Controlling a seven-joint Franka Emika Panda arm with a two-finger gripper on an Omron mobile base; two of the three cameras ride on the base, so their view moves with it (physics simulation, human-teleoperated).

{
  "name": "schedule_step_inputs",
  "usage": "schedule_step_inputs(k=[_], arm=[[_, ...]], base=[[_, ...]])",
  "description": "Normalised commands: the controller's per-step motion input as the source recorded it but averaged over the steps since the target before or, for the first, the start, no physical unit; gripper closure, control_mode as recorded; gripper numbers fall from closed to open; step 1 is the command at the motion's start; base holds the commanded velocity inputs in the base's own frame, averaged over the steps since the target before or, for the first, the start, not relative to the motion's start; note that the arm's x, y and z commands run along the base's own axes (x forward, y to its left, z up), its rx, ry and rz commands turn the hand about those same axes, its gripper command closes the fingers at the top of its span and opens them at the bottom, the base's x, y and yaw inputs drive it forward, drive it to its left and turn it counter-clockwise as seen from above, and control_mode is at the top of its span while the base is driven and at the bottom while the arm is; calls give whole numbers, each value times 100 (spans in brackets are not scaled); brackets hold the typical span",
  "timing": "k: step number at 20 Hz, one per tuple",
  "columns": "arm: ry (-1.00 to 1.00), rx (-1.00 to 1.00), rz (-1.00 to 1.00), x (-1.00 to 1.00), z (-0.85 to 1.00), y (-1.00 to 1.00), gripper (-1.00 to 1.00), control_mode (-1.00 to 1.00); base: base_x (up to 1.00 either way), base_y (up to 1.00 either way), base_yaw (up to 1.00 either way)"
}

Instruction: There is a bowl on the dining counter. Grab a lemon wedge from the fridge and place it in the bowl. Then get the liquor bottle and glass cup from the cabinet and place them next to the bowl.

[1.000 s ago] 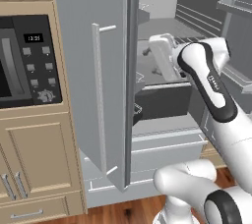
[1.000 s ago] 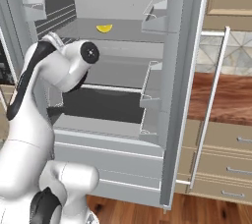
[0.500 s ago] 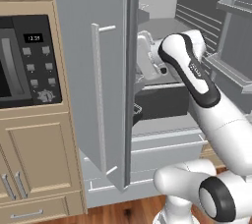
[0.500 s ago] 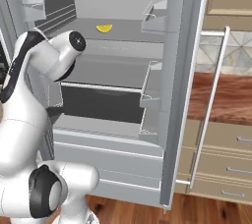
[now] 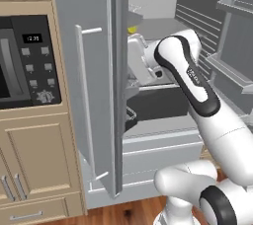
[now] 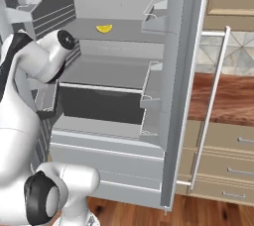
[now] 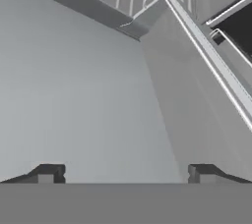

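The fridge (image 6: 124,59) stands open with both doors swung out. A yellow lemon wedge (image 6: 103,28) lies on its upper shelf, near the back; from the left it shows as a small yellow bit (image 5: 132,29) past the door's edge. My arm reaches into the fridge's left side. Its white hand (image 5: 140,63) sits below the lemon's shelf, partly behind the left door (image 5: 91,95). In the hand view my gripper (image 7: 124,174) is open, nothing between the fingertips (image 7: 47,174), facing the left door's plain grey inner face at close range.
A built-in microwave (image 5: 24,61) and wooden cabinets are left of the fridge. The right door (image 6: 176,86) carries shelf bins (image 6: 151,84). A dark drawer (image 6: 99,103) sits under the middle shelf. A wooden counter (image 6: 228,96) with drawers lies to the right.
The arm has swung left and deeper into the fridge, carrying the hand toward the left door's edge. The gripper stays open.
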Motion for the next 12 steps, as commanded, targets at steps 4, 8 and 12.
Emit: schedule_step_inputs(k=[4, 8, 12], arm=[[0, 0, 8, -1, -9, 85, -100, -100], [0, 0, 6, 0, -1, 89, -100, -100], [0, 0, 4, 0, 0, 91, -100, -100]], base=[[0, 0, 0], [0, 0, 0], [0, 0, 0]])
